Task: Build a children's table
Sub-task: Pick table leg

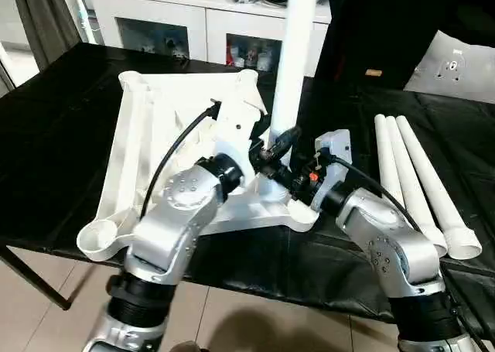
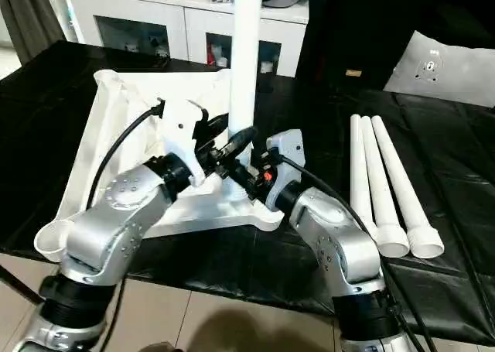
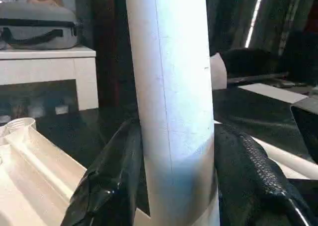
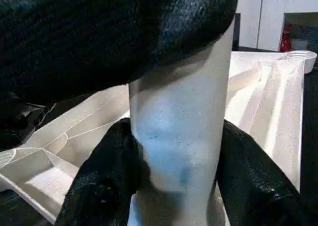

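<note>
The white tabletop lay upside down on the black-covered bench, toward its left half, ribbed underside up, with round sockets at the corners; the socket at the near left corner jutted past the bench's front edge. From the socket at the tabletop's near right corner one white leg stood upright, a smooth tapered tube rising out of the top of the head views. Three more legs lay side by side near the bench's right edge, wider ends toward the front, well apart from the tabletop. No brand, label or writing could be read on any part. The left arm reached forward over the tabletop, wrist bent toward the standing leg, and the left gripper pinched the leg between its two black fingers, one on each side of the tube. The right arm came in from the front right, and the right gripper likewise clasped the same leg low down near the socket, its fingers pressed against both sides.
</note>
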You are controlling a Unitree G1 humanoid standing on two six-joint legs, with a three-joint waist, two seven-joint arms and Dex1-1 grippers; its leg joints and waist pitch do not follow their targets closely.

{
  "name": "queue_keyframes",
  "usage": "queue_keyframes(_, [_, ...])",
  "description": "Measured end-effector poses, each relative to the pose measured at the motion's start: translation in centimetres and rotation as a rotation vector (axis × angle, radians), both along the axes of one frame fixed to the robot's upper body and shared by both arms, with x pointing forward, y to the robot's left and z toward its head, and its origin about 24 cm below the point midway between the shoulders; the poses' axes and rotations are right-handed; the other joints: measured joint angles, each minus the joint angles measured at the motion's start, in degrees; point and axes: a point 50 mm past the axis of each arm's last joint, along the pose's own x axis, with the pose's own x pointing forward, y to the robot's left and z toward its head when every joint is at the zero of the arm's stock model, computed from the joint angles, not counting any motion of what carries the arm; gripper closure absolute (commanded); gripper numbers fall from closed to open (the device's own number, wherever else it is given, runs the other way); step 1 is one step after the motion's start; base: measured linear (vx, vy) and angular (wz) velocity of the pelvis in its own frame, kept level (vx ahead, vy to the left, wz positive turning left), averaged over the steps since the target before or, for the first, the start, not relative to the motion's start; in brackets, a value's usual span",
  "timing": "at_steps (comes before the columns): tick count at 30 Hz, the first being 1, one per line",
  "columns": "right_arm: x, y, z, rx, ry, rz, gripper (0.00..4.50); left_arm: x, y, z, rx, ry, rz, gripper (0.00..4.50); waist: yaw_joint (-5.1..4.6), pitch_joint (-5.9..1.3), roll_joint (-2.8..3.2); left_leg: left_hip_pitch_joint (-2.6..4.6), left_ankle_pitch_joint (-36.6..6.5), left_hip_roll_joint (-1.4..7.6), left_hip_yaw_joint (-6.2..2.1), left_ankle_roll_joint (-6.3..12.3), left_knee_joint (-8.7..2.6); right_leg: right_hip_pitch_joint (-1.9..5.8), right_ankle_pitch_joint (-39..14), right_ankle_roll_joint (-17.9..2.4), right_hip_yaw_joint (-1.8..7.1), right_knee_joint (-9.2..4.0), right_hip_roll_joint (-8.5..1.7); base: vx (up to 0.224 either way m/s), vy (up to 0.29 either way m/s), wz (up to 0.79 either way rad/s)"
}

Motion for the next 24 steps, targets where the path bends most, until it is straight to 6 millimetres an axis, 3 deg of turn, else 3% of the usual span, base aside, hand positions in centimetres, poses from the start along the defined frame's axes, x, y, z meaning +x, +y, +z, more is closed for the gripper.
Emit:
queue_keyframes(22, [0.44,0.11,0.57,-0.026,-0.050,-0.020,2.57,0.55,0.36,0.49,-0.116,0.063,0.024,2.60,-0.53,0.00,0.01,-0.01,0.0,0.00,0.01,0.01,0.00,0.00,0.0,0.0,0.00,-0.01,-0.01,0.000,0.000,0.00])
queue_keyframes(23, [0.47,0.12,0.61,-0.027,-0.052,-0.020,2.01,0.56,0.38,0.53,-0.117,0.062,0.025,2.60,-0.53,0.00,0.01,-0.01,0.0,0.00,0.01,0.01,0.00,0.00,0.0,0.0,0.00,-0.01,-0.01,0.000,0.000,0.00])
queue_keyframes(24, [0.53,0.14,0.68,-0.027,-0.054,-0.019,2.01,0.59,0.40,0.59,-0.118,0.061,0.027,2.60,-0.53,0.00,0.01,-0.01,0.0,0.00,0.01,0.01,0.00,0.00,0.0,0.0,0.00,-0.01,-0.01,0.000,0.000,0.00])
